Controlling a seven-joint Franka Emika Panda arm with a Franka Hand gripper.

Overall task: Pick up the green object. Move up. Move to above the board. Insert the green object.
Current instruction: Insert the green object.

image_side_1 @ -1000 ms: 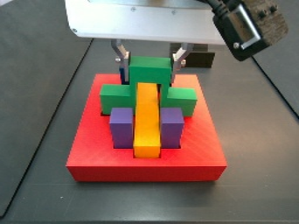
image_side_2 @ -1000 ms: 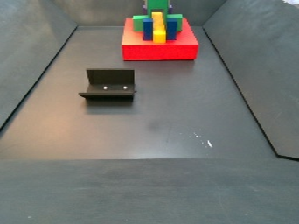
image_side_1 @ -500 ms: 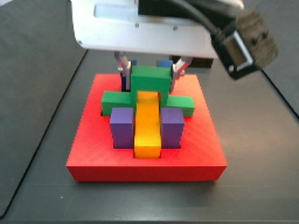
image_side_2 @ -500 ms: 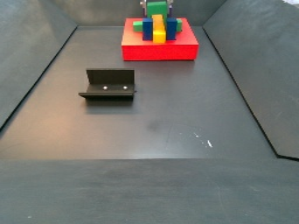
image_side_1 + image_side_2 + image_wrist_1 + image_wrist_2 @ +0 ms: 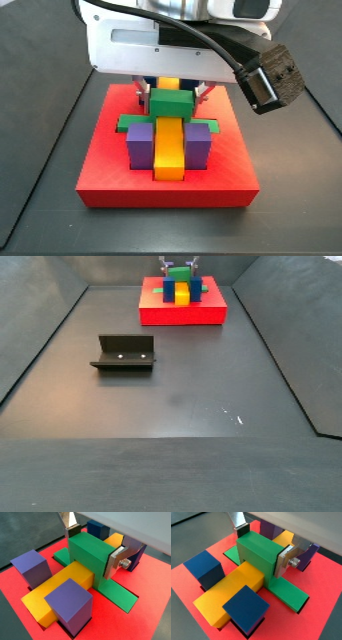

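Observation:
The green object (image 5: 91, 557) stands over the yellow bar (image 5: 63, 587) on the red board (image 5: 143, 612), and its low arm (image 5: 120, 594) lies down in the board's recess. My gripper (image 5: 93, 548) is shut on the tall centre of the green object, with one silver finger (image 5: 115, 562) flat on each side face. Both wrist views show this grip, the green object (image 5: 261, 554) sitting between the plates of the gripper (image 5: 262, 548). In a side view the gripper (image 5: 170, 95) hangs low over the board (image 5: 167, 185), and the green object (image 5: 168, 104) sits over the middle of the yellow bar (image 5: 167, 145).
Purple blocks (image 5: 138, 145) flank the yellow bar, and blue blocks (image 5: 204, 567) sit beside it on the board. The fixture (image 5: 124, 353) stands on the dark floor, well away from the board (image 5: 183, 313). The big white gripper body (image 5: 160, 45) leaves the board's far edge in view.
The gripper has come down with the green object. The piece hung above the yellow bar before; now it straddles the bar with its arms low on the board.

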